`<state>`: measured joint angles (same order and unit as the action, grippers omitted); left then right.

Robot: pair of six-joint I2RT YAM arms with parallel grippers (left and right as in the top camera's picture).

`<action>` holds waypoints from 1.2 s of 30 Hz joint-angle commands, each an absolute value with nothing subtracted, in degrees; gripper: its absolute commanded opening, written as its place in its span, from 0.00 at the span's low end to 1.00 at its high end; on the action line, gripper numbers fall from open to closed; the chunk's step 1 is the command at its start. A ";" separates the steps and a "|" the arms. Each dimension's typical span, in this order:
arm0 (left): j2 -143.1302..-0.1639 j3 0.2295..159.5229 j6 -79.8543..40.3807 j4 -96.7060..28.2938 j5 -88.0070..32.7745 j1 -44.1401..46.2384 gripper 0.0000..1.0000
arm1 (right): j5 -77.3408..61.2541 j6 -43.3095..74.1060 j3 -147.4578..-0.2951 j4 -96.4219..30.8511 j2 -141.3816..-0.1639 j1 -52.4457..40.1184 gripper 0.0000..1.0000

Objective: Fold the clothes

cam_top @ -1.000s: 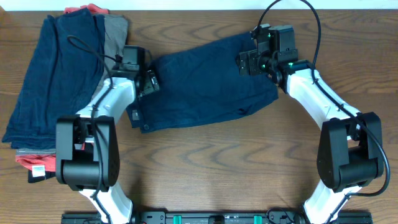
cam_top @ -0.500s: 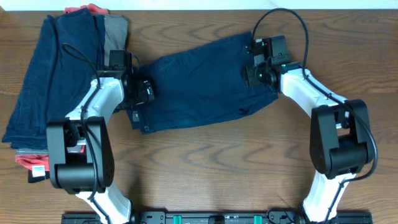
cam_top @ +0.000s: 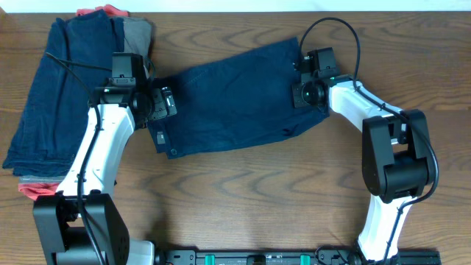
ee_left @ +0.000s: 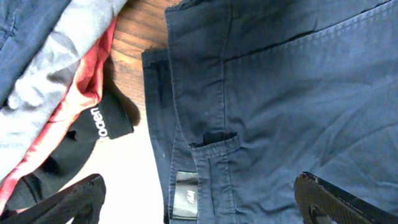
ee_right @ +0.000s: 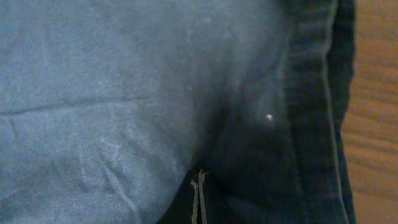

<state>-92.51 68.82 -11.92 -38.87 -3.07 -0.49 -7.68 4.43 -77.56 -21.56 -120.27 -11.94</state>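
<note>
Navy shorts lie spread flat across the middle of the table, waistband to the left. My left gripper hovers open over that waistband. In the left wrist view its fingertips stand wide apart either side of the waistband label and a belt loop. My right gripper is pressed onto the shorts' right end near the hem. In the right wrist view the right gripper has its tips pinched together in dark fabric of the shorts.
A pile of clothes lies at the left: navy pieces, a grey one, and orange-red ones with a white tag. A black piece with a label lies beside the waistband. Bare wood table lies in front.
My right gripper has shut on the shorts' right end. My left arm has swung outward to the left, its gripper still open over the waistband.
</note>
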 commanded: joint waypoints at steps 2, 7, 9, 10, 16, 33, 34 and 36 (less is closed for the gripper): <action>-93.36 69.38 -11.18 -39.20 -3.46 -0.51 0.98 | -5.80 11.42 -77.08 -25.78 -123.07 -8.78 0.01; -94.26 69.32 -11.18 -39.22 -3.46 -0.51 0.98 | -5.93 17.85 -77.08 -31.57 -123.07 -4.10 0.01; -94.37 69.32 -11.18 -39.20 -3.46 -0.51 0.98 | -7.07 18.85 -77.08 -32.99 -123.07 -2.20 0.01; -94.37 69.32 -11.18 -39.16 -3.46 -0.51 0.98 | -7.99 18.83 -77.08 -33.47 -123.07 -1.34 0.01; -94.56 69.17 -11.16 -38.72 -4.12 -0.51 0.98 | -10.41 21.34 -77.10 -35.86 -122.87 0.51 0.01; -105.14 69.10 -11.16 -36.10 -8.58 -0.51 0.98 | 1.48 29.39 -77.10 -44.31 -111.31 0.49 0.01; -105.14 69.10 -11.16 -35.68 -8.60 -0.51 0.98 | 0.80 27.99 -77.10 -44.07 -110.56 0.47 0.01; -105.12 69.12 -11.16 -35.05 -8.60 -0.51 0.98 | -0.86 25.19 -77.14 -43.77 -109.01 0.34 0.06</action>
